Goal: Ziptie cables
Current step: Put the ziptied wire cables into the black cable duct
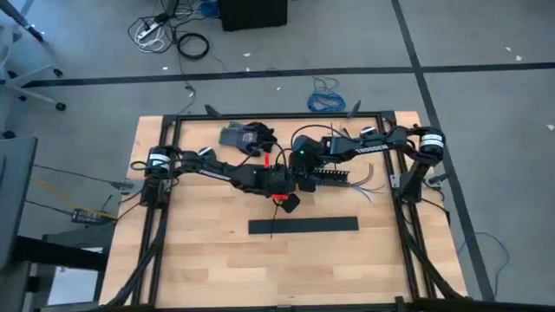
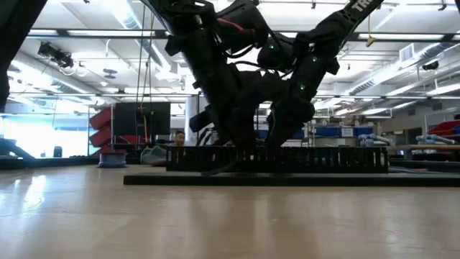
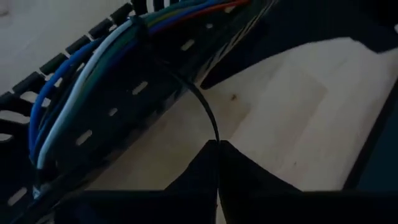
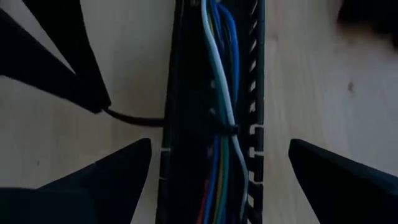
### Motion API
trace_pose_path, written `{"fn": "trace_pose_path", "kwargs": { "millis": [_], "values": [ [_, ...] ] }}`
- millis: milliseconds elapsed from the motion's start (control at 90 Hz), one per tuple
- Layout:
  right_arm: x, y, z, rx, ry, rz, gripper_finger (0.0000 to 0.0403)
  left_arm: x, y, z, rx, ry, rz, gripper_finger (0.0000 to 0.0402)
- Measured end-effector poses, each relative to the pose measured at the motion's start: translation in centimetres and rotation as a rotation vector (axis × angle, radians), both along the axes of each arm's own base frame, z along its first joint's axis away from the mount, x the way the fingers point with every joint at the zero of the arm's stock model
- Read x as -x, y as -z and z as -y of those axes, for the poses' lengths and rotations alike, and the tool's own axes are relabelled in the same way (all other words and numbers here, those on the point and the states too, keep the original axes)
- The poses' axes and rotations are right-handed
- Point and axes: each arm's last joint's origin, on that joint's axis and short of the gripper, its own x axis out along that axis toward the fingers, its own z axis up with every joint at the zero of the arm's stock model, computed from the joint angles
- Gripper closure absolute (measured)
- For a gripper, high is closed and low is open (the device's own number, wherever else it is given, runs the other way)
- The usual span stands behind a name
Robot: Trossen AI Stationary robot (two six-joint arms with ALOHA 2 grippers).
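The cables (image 3: 81, 87), blue, white and green wires, lie along the black slotted duct (image 4: 186, 93) at the table's middle (image 1: 334, 179). A thin black ziptie (image 3: 199, 102) loops around the bundle (image 4: 227, 130), and its tail runs off to my left gripper (image 3: 217, 149), which is shut on it just near-left of the duct (image 1: 282, 195). My right gripper (image 4: 217, 152) is open above the duct (image 1: 308, 176). One finger stands on each side of the duct, and neither touches it. My left gripper pinches the ziptie's free tail (image 3: 213, 134) between its two fingertips. The fingers come at it low over the table from the duct's near-left side. The strip runs in a slight curve from the fingers up to its loop on the bundle (image 3: 138, 28), clear of the tabletop.
A wide flat black bar (image 1: 303, 225) lies nearer the front edge. A dark bundle (image 1: 247, 136) sits at the back left. The wire ends fan out past the duct's right end (image 1: 368, 186). A black frame (image 1: 277, 115) runs around the tabletop. Bare wood lies in front of the bar.
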Motion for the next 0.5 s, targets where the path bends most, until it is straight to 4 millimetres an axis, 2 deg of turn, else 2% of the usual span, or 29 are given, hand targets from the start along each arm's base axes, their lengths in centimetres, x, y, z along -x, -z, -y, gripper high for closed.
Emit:
{"fn": "trace_pose_path", "kwargs": {
  "millis": [267,500],
  "values": [
    [0.0,0.0,0.0,-0.007,0.01,0.002,0.0032,0.1,0.1,-0.3,-0.028,-0.024,-0.015,0.0401],
    [0.0,0.0,0.0,-0.008,0.012,0.003,0.0062,0.3,1.0,-0.8,-0.022,-0.034,-0.051,0.0401]
  ]
}}
